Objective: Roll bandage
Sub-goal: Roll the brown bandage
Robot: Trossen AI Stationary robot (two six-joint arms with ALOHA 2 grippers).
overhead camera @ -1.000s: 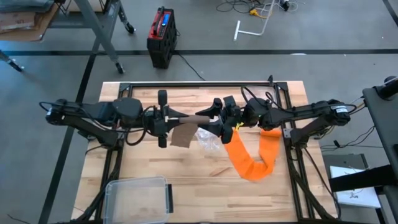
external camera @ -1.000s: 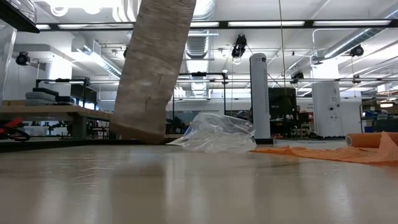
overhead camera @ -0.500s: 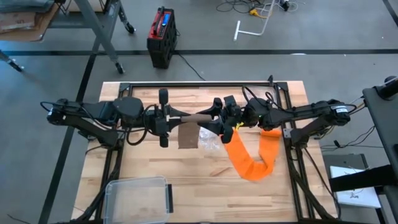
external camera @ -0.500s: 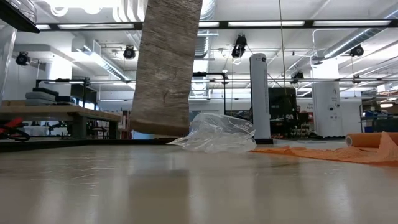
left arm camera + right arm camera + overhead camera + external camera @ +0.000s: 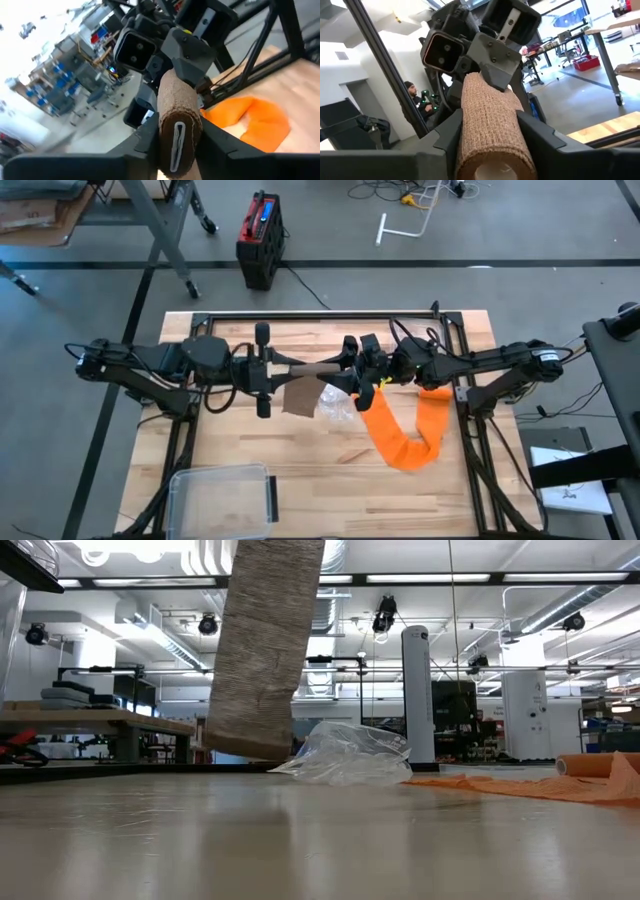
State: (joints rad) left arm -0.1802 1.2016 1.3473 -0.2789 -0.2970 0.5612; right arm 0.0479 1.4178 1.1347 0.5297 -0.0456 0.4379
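Tan woven bandage (image 5: 303, 383) rolled between both hands, tail hanging.

Tan woven bandage (image 5: 316, 368), partly rolled into a cylinder, lies horizontal in the air between the left tool (image 5: 268, 367) and right tool (image 5: 345, 370), one end in each tool's fingers. Roll end at the left tool shows a flat spiral core (image 5: 176, 145); the end at the right tool shows a rounder open core (image 5: 496, 172). A loose tail (image 5: 262, 645) hangs down from the roll, slightly slanted, its lower edge close to the surface (image 5: 300, 460).
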